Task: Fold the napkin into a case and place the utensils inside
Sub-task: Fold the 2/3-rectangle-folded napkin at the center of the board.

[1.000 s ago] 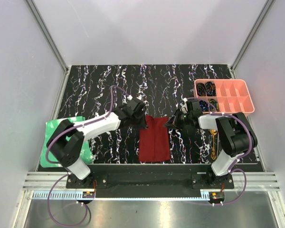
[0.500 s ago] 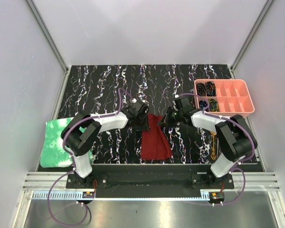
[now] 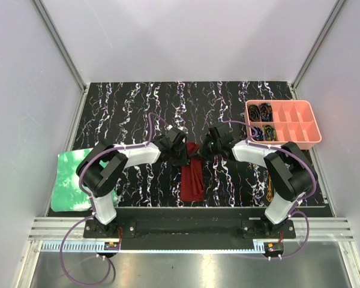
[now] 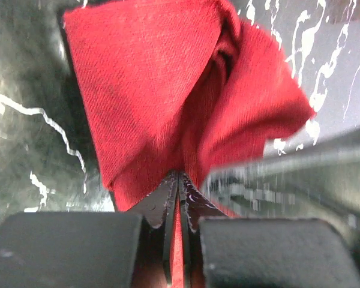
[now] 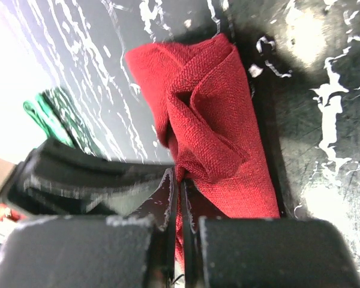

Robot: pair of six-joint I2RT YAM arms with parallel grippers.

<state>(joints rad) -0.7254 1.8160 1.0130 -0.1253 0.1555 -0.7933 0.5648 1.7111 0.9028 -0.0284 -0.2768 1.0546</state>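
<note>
The dark red napkin lies bunched into a narrow strip at the front middle of the table. My left gripper is shut on its far left edge, and cloth shows pinched between the tips. My right gripper is shut on the far right edge, with a fold of the napkin rising from its tips. The two grippers stand close together over the napkin's far end. Gold utensils lie on the table by the right arm's base, partly hidden by that arm.
A pink compartment tray with dark coiled items stands at the back right. A green crinkled sheet lies at the front left, partly under the left arm. White walls and metal rails close in the table.
Both grippers have moved toward each other, drawing the napkin from a wide rectangle into a narrower, bunched strip. The left gripper has shut on the cloth's edge.
</note>
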